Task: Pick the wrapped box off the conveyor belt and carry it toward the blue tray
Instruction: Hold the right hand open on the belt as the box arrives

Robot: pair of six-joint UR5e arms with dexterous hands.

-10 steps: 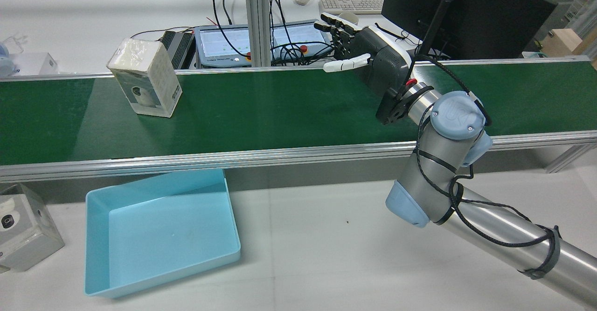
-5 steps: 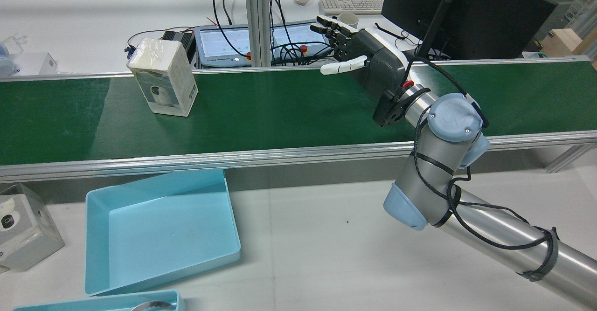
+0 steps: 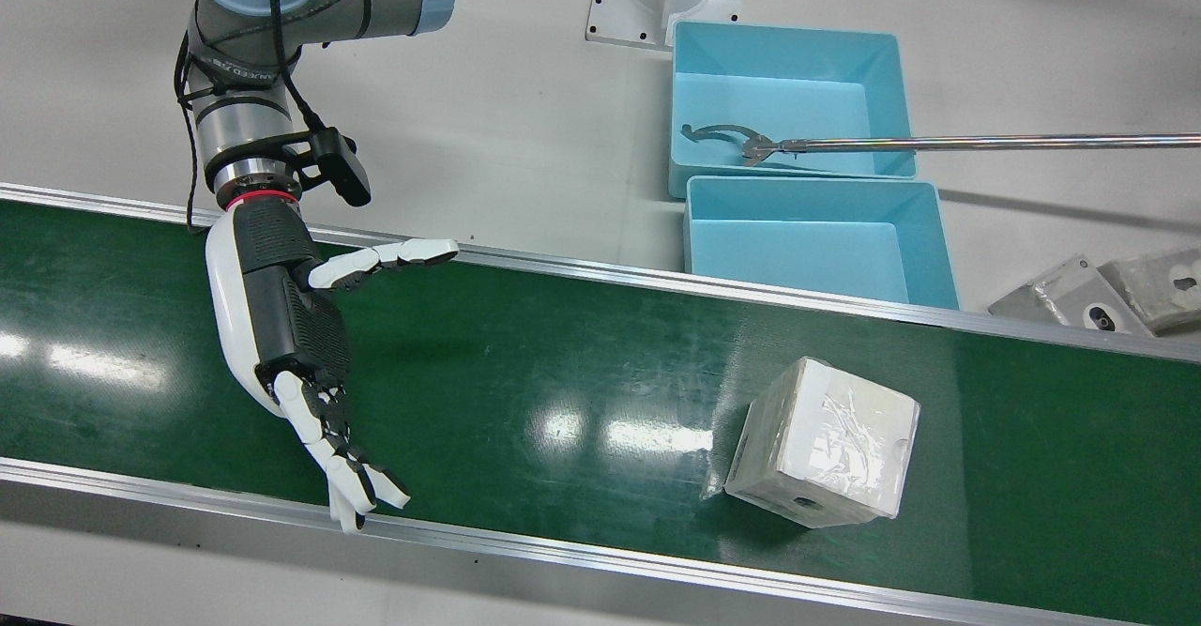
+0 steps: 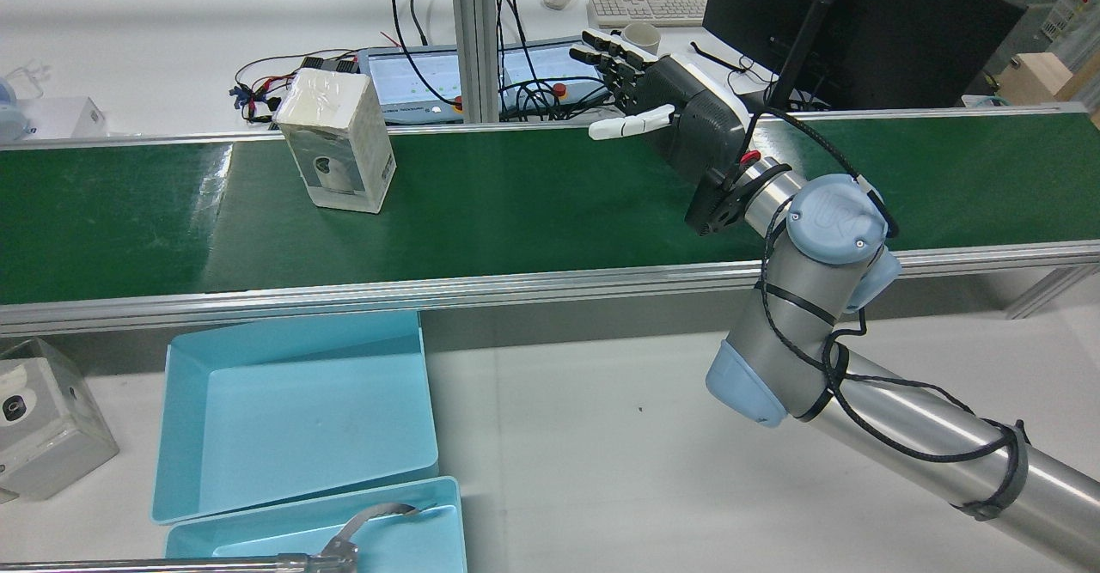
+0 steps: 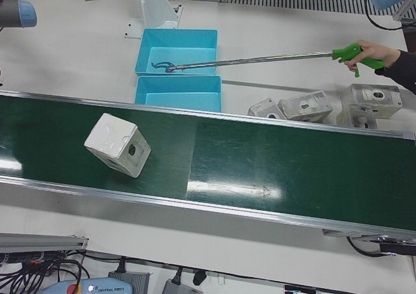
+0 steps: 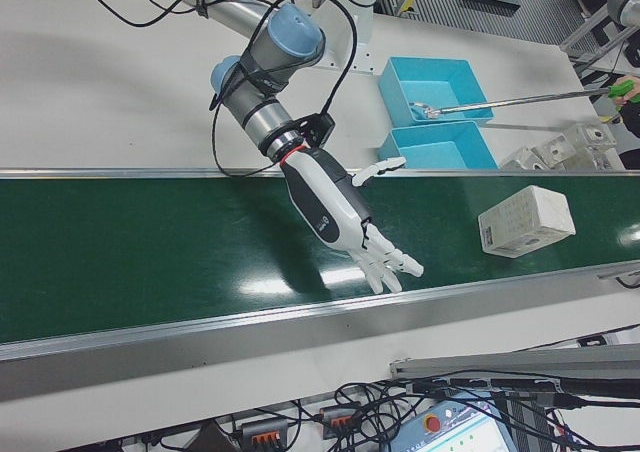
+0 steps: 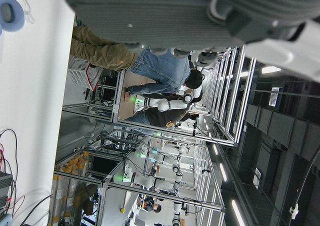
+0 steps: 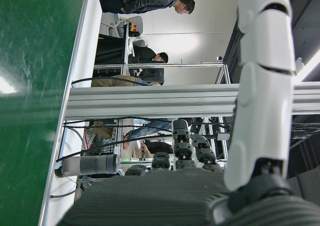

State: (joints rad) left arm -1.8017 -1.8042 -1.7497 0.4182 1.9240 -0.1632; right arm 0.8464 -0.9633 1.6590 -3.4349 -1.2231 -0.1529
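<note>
The task has hardly begun. The white, plastic-wrapped cardboard box [image 3: 823, 454] stands untouched on the green conveyor belt [image 3: 563, 363], well apart from the right hand [image 3: 291, 344], which hovers over the same belt with its white fingers [image 3: 352, 476] spread and empty. Grasping, lifting and carrying are all left. The left hand shows only in its own camera, as a grey edge, so I cannot tell how its fingers stand.

Just beside the belt, on the white counter [image 3: 525, 119], the light-blue plastic tray [image 3: 813, 200] holds nothing. Touching its far side is a second light-blue tray [image 3: 784, 42], with the claw of a long metal reacher tool [image 3: 938, 143] inside, held by a person's hand [image 5: 380, 54].
</note>
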